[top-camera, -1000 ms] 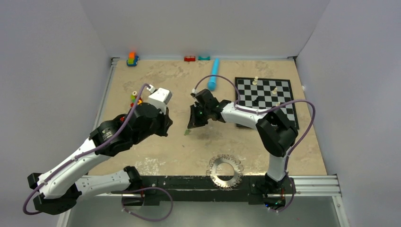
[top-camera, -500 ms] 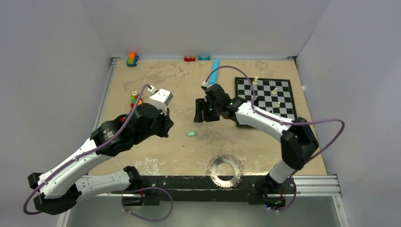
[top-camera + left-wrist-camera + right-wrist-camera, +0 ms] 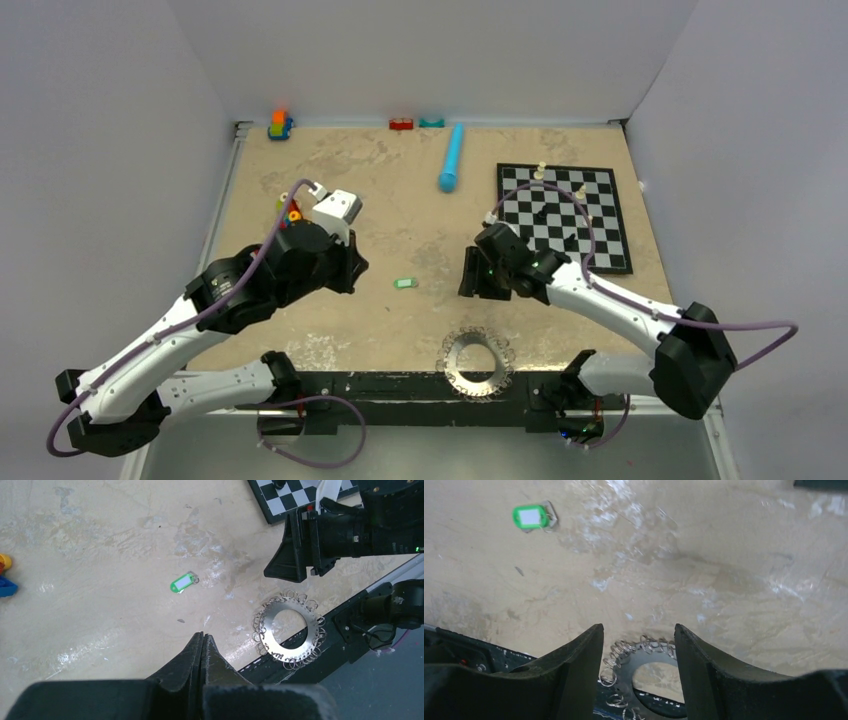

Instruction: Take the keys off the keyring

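1. Flat at the near edge of the surface (image 3: pixel 330 180), partly over the black rail (image 3: pixel 400 385): keyring (image 3: pixel 476 362), a round hoop with no long axis. Lower part cut off in the right wrist view.
2. Around its rim: keys (image 3: pixel 259 628), seen only as tiny loops, single shapes too small to make out.
3. Well apart, loose on the surface: green-headed key (image 3: pixel 405 283), long axis roughly left to right.
4. Just beyond the keyring, not touching it: right tool (image 3: pixel 639 630), jaws parted, empty.
5. Farther left: left tool (image 3: pixel 202 645), fingers pressed together, gripping nothing.
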You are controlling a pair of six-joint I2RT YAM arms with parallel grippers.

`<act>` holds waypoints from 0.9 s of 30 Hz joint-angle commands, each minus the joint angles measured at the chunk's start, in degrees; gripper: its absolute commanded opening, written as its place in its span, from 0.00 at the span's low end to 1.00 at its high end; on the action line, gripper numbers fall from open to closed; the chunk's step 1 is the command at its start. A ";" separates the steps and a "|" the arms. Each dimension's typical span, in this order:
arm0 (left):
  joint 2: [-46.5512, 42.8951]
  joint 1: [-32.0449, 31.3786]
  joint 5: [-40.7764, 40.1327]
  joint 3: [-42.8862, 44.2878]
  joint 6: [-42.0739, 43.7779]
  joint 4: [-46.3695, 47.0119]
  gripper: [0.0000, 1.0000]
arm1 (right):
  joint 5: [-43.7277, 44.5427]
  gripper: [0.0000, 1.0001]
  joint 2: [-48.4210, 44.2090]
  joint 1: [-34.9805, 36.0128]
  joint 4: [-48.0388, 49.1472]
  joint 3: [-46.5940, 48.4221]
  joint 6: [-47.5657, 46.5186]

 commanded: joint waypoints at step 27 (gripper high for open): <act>-1.63 0.32 0.81 -0.99 -0.60 1.19 0.00 | -2.36 0.63 14.27 5.50 13.27 -5.22 12.44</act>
